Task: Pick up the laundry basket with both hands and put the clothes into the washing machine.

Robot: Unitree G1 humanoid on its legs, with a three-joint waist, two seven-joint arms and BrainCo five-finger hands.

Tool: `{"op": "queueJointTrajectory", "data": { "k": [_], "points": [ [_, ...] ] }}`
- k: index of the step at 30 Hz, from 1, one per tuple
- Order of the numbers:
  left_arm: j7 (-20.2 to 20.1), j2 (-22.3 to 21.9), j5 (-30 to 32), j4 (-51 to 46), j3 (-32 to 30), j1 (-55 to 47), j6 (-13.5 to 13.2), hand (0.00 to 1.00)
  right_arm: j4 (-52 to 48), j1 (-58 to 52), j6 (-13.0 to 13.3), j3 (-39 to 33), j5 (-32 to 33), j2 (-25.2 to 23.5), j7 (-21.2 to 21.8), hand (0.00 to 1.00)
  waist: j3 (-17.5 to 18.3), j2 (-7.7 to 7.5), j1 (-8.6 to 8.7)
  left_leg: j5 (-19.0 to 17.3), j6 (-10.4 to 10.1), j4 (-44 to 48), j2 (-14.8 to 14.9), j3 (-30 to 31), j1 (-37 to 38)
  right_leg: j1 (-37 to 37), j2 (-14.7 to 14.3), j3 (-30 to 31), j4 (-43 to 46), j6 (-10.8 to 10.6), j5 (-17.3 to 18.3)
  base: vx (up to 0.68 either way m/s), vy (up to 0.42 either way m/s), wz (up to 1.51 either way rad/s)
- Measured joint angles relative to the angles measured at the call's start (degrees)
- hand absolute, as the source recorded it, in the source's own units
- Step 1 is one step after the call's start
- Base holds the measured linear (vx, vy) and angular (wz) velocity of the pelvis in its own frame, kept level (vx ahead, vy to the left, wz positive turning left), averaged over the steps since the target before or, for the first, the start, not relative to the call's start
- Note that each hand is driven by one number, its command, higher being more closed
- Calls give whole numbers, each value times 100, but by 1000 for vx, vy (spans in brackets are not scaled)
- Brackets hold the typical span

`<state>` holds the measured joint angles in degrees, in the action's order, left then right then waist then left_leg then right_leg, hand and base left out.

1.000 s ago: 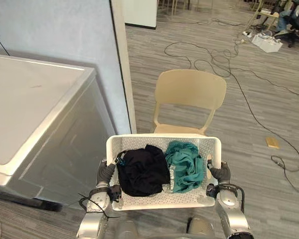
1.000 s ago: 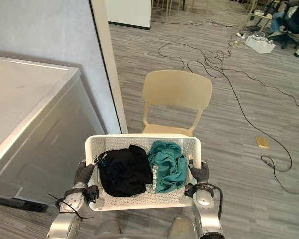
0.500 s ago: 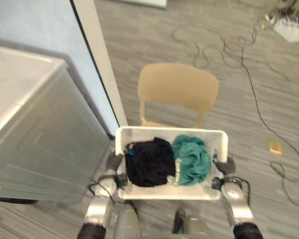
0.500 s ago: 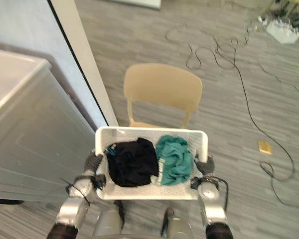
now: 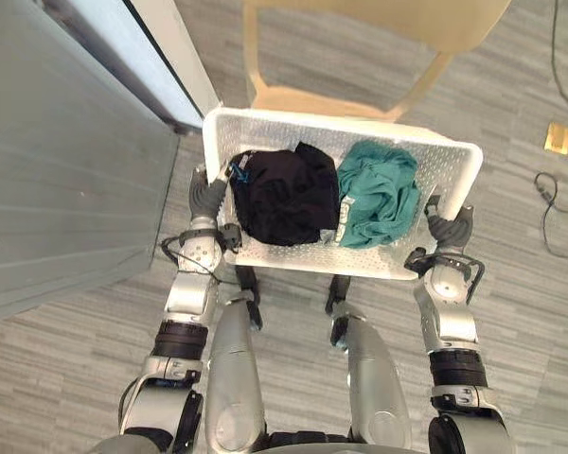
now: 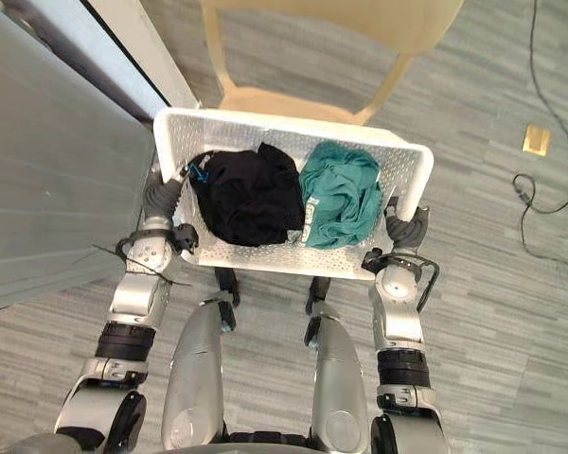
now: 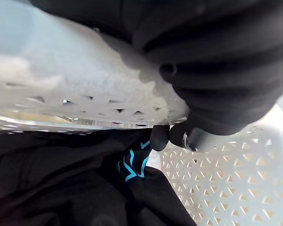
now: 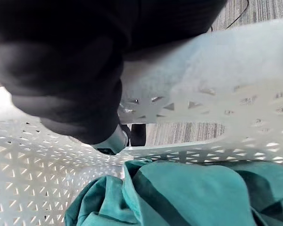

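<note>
Between both hands, held clear of the floor: white laundry basket (image 5: 303,118), slightly tilted. Contents: black garment (image 5: 282,194) left, teal garment (image 5: 377,192) right. Left hand (image 5: 206,197) and right hand (image 5: 452,230) each curl over a side rim. Washing machine (image 5: 66,161) at left; chair (image 5: 303,99) just beyond the far rim. Risks: turning may knock that rim against the chair; uneven grip may tip clothes out.

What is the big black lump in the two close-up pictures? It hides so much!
Left wrist view: the lump is the left hand's dark ribbed cover, very near the camera, gripping the white perforated plastic laundry basket over the black garment. Right wrist view: likewise the right hand, beside the well-lit teal garment.
</note>
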<state>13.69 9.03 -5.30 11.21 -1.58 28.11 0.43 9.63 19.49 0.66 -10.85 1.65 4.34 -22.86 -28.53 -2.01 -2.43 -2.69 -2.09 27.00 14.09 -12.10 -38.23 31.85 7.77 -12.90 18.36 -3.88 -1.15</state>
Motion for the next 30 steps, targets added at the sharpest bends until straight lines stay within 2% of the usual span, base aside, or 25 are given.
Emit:
{"op": "queueJointTrajectory", "data": {
  "k": [5,9,15,19,23,26,30],
  "points": [
    [9,-371,39,9,-374,118,-21,0,-186,-71,-79,-79,2,-118,13,0,-3,1,-7,-3,-2,-5,12,13,-8,0,7,-59,35,22,25,24,-29,2],
    [45,-548,-188,30,-491,195,-86,0,-224,-236,-83,-229,222,-195,-3,0,-4,0,0,-5,-3,-8,13,44,-34,-5,15,-108,47,34,55,11,-14,5],
    [375,-700,-661,36,-590,188,-291,0,-437,-534,291,-84,818,-459,-42,0,-4,0,-9,-6,-6,-11,32,23,-34,-7,10,-118,47,40,65,0,0,0],
    [406,-729,-760,25,-502,183,-368,0,-437,-584,534,51,1222,-528,72,0,-4,-1,-4,-10,-10,-8,33,-8,-35,-14,16,-120,48,40,65,0,0,0],
    [542,-791,-746,-263,-479,358,-729,0,-436,-653,760,141,1477,-528,188,0,-4,-1,12,-14,-16,-10,69,-41,-35,-13,3,-117,57,41,65,0,-8,-1],
    [516,-749,-740,-261,-356,511,-715,0,-435,-652,767,151,1476,-522,199,0,-3,-2,13,-11,-14,-16,69,-45,-34,-13,5,-118,63,41,64,0,0,0],
    [533,-759,-330,-211,-45,727,-570,0,-432,-647,766,188,1474,-513,265,0,-3,-3,34,19,-38,-124,11,-49,-22,1,47,-135,54,41,65,22,-15,6]
  ]
}}
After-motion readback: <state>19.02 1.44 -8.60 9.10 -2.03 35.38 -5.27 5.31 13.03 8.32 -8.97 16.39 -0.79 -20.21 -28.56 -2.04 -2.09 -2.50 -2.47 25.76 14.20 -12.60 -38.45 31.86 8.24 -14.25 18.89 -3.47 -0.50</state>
